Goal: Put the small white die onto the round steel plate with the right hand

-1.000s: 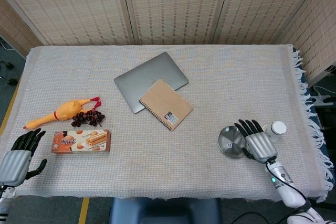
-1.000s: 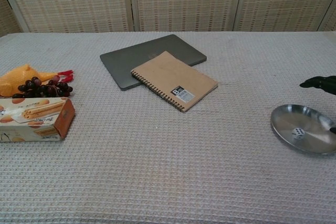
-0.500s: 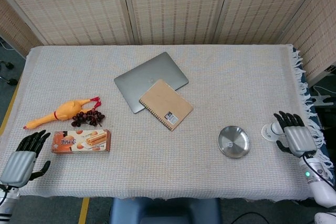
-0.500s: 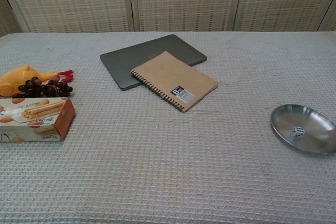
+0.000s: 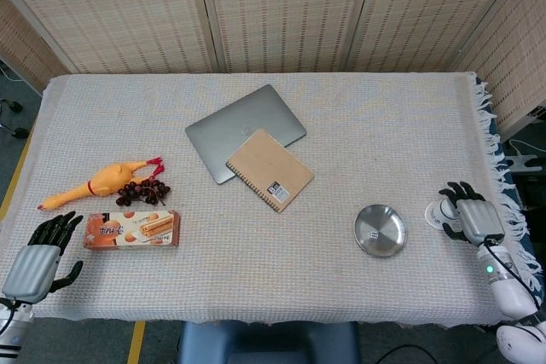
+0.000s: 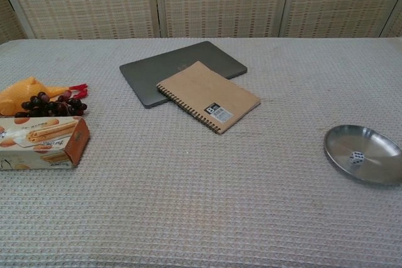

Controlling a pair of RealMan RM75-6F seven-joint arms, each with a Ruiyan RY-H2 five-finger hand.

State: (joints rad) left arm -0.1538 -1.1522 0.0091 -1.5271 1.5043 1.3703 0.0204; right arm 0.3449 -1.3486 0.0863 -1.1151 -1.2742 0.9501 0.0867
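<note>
Reaching right hand (image 5: 474, 221) shows overhead only; die (image 6: 357, 158) seemingly plated.

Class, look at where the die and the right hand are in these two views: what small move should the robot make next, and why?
Probably none on the die: it already lies in the round steel plate. The right hand sits beside the plate over a white object, closing on it. Closing it further round that object seems the sensible next move.
</note>
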